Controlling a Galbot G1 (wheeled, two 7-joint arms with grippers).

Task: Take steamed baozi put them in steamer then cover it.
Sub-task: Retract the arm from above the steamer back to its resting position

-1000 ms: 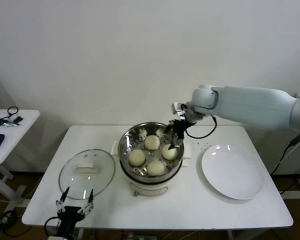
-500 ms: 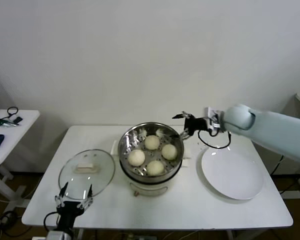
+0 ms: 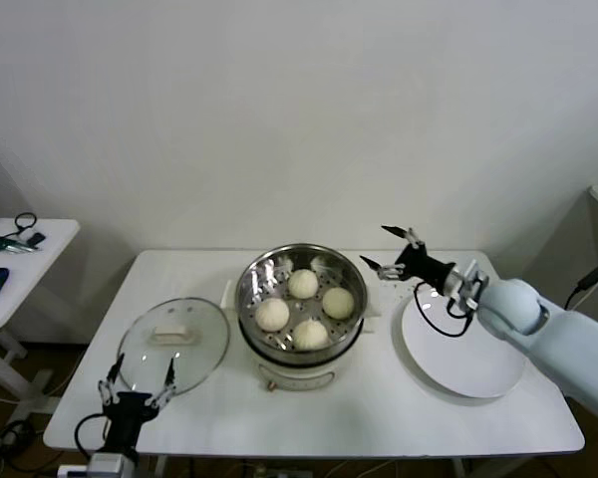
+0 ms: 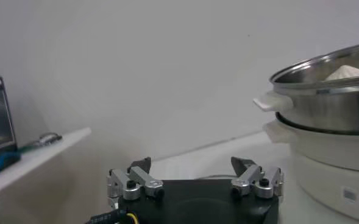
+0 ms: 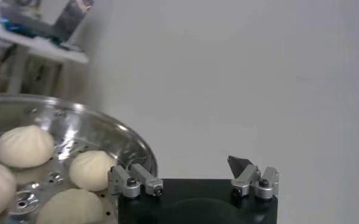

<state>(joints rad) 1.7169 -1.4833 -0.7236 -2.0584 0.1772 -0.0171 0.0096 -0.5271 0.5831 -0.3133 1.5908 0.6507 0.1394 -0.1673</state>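
Note:
Four cream-white baozi (image 3: pixel 302 284) lie in the steel steamer (image 3: pixel 256 277) on its white base, mid-table. The glass cover (image 3: pixel 172 344) with its cream bar handle lies flat on the table left of the steamer. My right gripper (image 3: pixel 391 249) is open and empty, in the air just right of the steamer's rim, above the table's back. Its wrist view shows the steamer (image 5: pixel 100 131) with baozi (image 5: pixel 24 146) inside. My left gripper (image 3: pixel 135 383) is open and empty at the table's front edge, below the cover. Its wrist view shows the steamer's side (image 4: pixel 328 100).
A flat white plate (image 3: pixel 461 349) lies right of the steamer, partly under my right arm. A small side table (image 3: pixel 20 269) with cables and small items stands at the far left. A wall is close behind the table.
My right gripper has left the steamer and drawn back to the right, empty, with the arm now over the plate. The fourth baozi stays in the steamer. My left gripper has shifted slightly left.

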